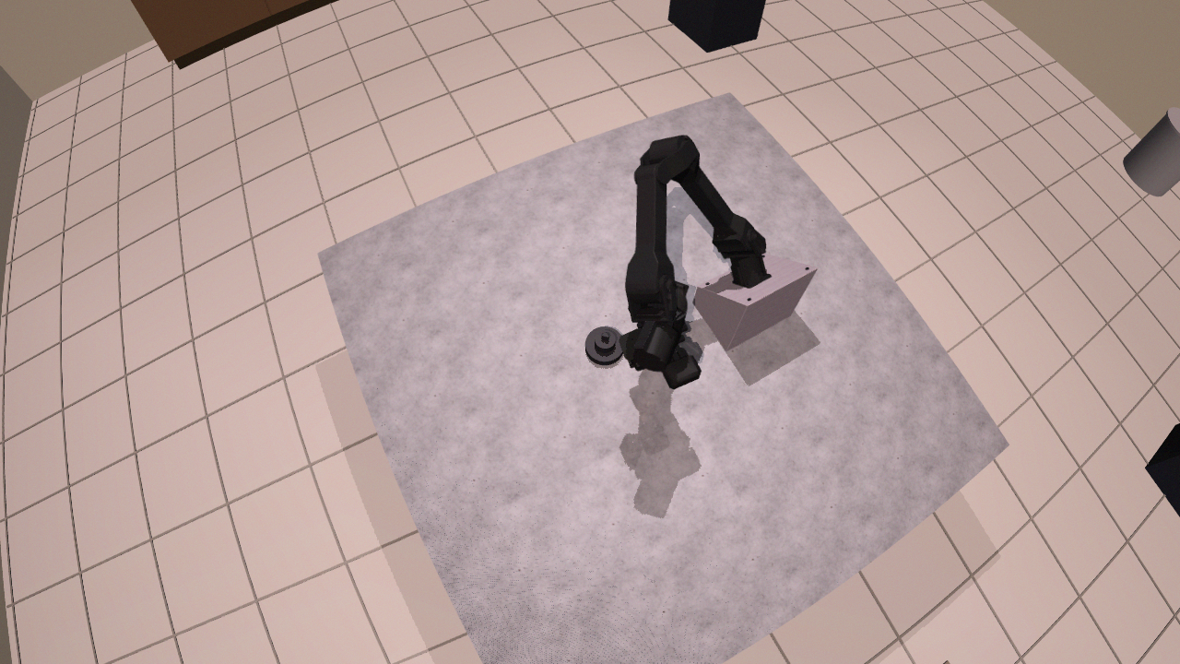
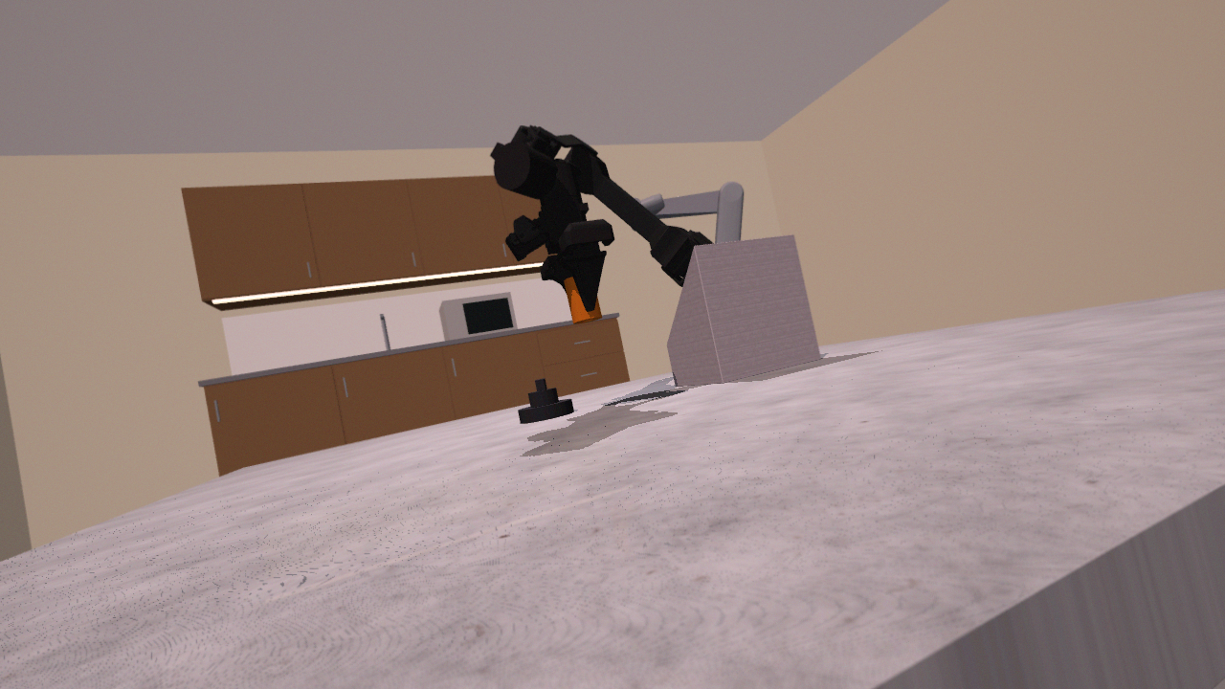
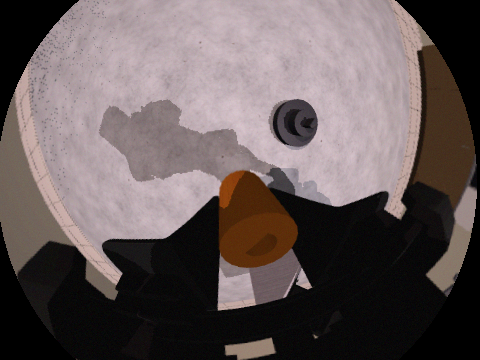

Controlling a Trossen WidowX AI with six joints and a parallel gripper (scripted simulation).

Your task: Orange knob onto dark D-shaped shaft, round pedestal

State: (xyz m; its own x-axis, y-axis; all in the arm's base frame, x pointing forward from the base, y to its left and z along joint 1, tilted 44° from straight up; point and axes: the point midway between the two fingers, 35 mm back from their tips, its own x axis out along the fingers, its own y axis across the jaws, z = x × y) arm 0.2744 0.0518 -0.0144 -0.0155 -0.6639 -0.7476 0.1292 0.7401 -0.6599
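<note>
The orange knob (image 2: 583,310) (image 3: 258,239) is a tapered cone shape. My gripper (image 2: 584,300) (image 3: 243,196) is shut on it and holds it well above the table. The round dark pedestal (image 1: 595,357) (image 2: 545,412) (image 3: 285,138) stands on the table with the dark shaft (image 1: 605,337) (image 2: 540,385) (image 3: 308,122) upright at its centre. In the exterior view the knob is above and to the right of the pedestal. In the top view the arm hides the knob. The shaft's flat side cannot be made out.
The arm's box-shaped base block (image 1: 765,312) (image 2: 758,308) stands on the grey table (image 1: 511,512) (image 2: 685,531), to the right of the pedestal in the top and exterior views. The arm arches over the table between block and knob. Brown cabinets (image 2: 282,419) stand beyond the table.
</note>
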